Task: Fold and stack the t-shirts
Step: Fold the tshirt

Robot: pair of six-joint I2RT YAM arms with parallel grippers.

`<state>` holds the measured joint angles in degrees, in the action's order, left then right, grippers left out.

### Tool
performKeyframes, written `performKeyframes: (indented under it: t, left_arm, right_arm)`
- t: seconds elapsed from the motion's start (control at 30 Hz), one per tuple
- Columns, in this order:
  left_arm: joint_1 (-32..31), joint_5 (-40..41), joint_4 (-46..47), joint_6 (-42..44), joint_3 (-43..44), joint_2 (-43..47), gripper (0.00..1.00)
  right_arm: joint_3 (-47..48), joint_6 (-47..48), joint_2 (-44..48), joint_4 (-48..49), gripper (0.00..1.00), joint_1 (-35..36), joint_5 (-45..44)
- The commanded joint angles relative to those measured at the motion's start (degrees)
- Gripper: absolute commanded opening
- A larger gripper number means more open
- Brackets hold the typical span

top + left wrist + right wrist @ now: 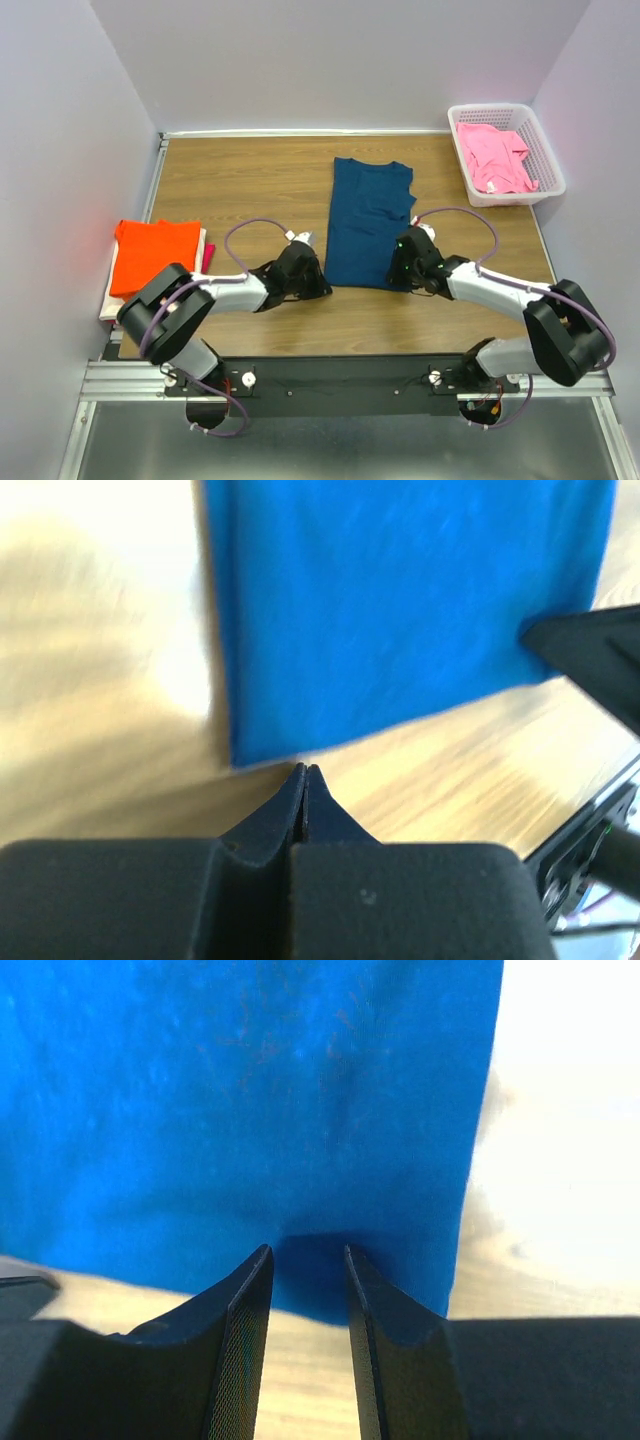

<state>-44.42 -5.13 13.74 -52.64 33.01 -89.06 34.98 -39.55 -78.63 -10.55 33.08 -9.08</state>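
A wooden table (250, 180) seen from above, walled on three sides, with two robot arms reaching in from the near edge; at its middle lies the dark navy t-shirt (368, 225), flat, in a long narrow strip running away from the arms, neckline at the far end, so its sides look already folded in.

At the far right corner stands a white lattice basket (548, 160) holding a crumpled pink t-shirt (495, 158), not yet folded.

At the left edge sits a small stack; a folded orange t-shirt (152, 252) is on top, with a white layer (107, 300) and a sliver of magenta cloth (209, 258) showing beneath.

Judged from this, three shirts are folded and stacked, the navy one is partway, and the pink one is untouched; what remains is to fold the navy strip crosswise, move it to the stack, then do the pink one.

The right gripper (400, 272) is at the near hem close to the strip's right corner; its wrist view shows the fingers a narrow way apart, the hem reaching into the gap, with no pinch visible.

The left gripper (315, 280) is beside the near left corner; its wrist view shows the fingertips pressed together just short of the cloth, holding nothing.
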Motion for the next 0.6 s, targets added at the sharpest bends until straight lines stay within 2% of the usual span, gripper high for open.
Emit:
performKeyframes:
  t: [0.0, 0.17, 0.23, 0.27, 0.3, 0.33, 0.37, 0.5, 0.53, 0.57]
  left_arm:
    - [-0.4, 2.9, -2.9, -0.2, -2.9, 7.9, 0.00]
    - [-0.4, 4.4, -7.3, 1.6, -3.0, 18.7, 0.00]
    - [-0.4, 7.4, -7.9, 2.4, -2.6, 26.3, 0.04]
    - [-0.5, 8.2, -7.7, 2.9, -2.5, 28.7, 0.12]
    - [-0.4, 8.6, -7.1, 4.1, -2.4, 30.5, 0.41]
    - [-0.3, 8.7, -6.1, 6.0, -2.4, 32.9, 0.52]
    - [-0.1, 8.7, -6.5, 7.0, -1.6, 33.1, 0.52]
    - [0.0, 8.2, -8.4, 8.7, 0.5, 30.5, 0.39]
    - [0.0, 8.5, -9.2, 8.8, 0.6, 29.2, 0.40]
    - [0.0, 8.8, -9.1, 10.1, 0.7, 28.7, 0.45]
  right_arm:
    - [-2.6, -3.2, 5.0, -6.6, 0.42, 1.1, 0.4]
    - [-3.3, -5.6, 13.2, -12.9, 0.43, 1.1, -2.1]
    - [-2.3, -6.7, 17.5, -15.1, 0.46, 1.1, -2.9]
    - [-1.9, -7.0, 18.6, -15.6, 0.47, 1.1, -3.1]
    - [-1.5, -7.4, 19.6, -15.9, 0.48, 1.0, -3.8]
    - [-1.1, -8.0, 20.4, -16.1, 0.48, 1.0, -4.2]
    - [-0.9, -8.1, 21.1, -16.3, 0.49, 1.0, -4.5]
    - [-0.3, -8.8, 18.0, -16.3, 0.50, 1.0, -5.8]
    - [-0.2, -9.5, 17.0, -16.4, 0.50, 1.0, -5.1]
    - [0.0, -9.8, 16.1, -16.3, 0.50, 1.0, -4.6]
